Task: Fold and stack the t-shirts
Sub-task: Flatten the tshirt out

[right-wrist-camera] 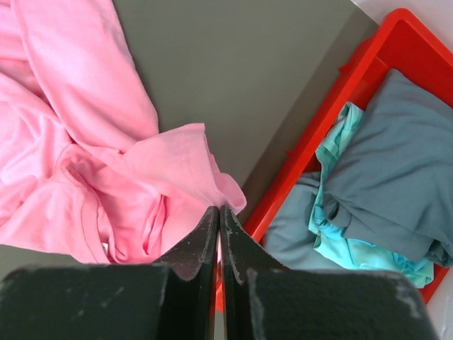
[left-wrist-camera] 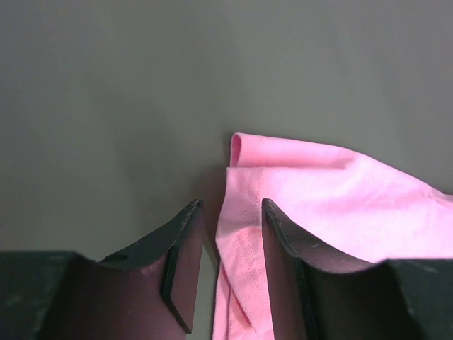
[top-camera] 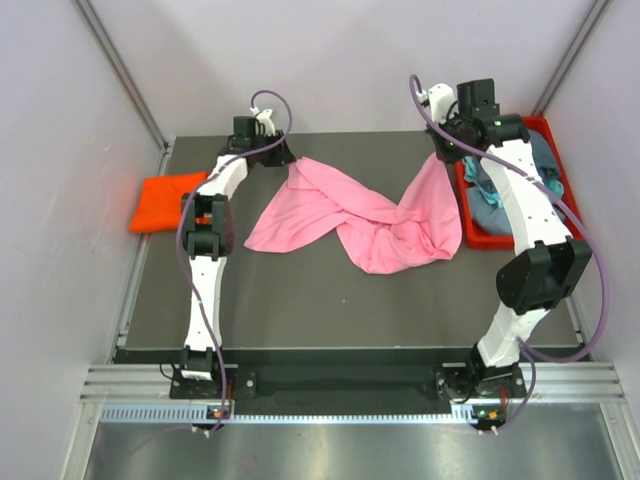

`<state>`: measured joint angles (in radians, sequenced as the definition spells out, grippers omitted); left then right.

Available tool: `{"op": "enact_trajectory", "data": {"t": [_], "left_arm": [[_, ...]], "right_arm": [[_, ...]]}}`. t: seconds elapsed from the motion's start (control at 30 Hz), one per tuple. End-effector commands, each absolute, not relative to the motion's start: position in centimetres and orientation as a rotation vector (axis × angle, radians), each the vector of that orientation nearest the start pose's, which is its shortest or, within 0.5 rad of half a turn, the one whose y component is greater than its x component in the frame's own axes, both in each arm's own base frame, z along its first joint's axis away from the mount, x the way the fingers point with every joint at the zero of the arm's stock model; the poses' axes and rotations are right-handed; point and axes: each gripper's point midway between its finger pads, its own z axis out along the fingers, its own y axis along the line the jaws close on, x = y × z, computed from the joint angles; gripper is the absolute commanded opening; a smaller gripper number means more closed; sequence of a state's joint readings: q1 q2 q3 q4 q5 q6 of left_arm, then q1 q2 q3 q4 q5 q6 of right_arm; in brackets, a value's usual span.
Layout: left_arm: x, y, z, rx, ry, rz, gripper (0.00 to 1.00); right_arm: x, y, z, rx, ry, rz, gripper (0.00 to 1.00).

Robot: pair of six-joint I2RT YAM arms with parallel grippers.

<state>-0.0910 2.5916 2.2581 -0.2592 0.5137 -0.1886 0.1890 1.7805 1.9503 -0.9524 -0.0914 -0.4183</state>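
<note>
The pink t-shirt lies twisted on the counter, its long axis running left to right between my two arms at the far side. My right gripper is pinched together on the shirt's right corner, just beside the red tray, and the cloth rises up to it. My left gripper is stretched far and tipped down, its jaws apart. The left hem sits between them, so I judge that closing there comes next.

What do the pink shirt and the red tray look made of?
The pink t-shirt: soft matte knit cloth, probably cotton jersey; it drapes in loose folds and shows a stitched hem. The red tray: rigid plastic, slightly glossy; straight moulded rim.
</note>
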Motion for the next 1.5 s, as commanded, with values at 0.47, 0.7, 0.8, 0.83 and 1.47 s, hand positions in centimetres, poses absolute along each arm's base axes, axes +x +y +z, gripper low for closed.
{"op": "enact_trajectory", "data": {"t": [0.47, 0.7, 0.8, 0.83, 1.47], "left_arm": [[65.2, -16.1, 8.9, 0.235, 2.096, -0.721, 0.33], [64.1, -15.9, 10.0, 0.225, 2.109, -0.77, 0.13], [63.8, -15.5, 11.1, 0.226, 2.097, -0.793, 0.05], [63.8, -15.2, 11.3, 0.226, 2.092, -0.794, 0.04], [61.7, -10.2, 32.4, 0.263, 1.754, -0.713, 0.0]], "right_arm": [[45.8, 8.9, 28.1, -0.746, 2.182, -0.018, 0.0], [45.8, 8.8, 28.1, -0.746, 2.18, -0.022, 0.0], [45.9, 8.9, 28.0, -0.745, 2.182, -0.021, 0.0], [45.9, 8.9, 27.9, -0.746, 2.183, -0.019, 0.0], [49.4, 4.5, 40.0, -0.503, 1.892, -0.238, 0.0]]}}
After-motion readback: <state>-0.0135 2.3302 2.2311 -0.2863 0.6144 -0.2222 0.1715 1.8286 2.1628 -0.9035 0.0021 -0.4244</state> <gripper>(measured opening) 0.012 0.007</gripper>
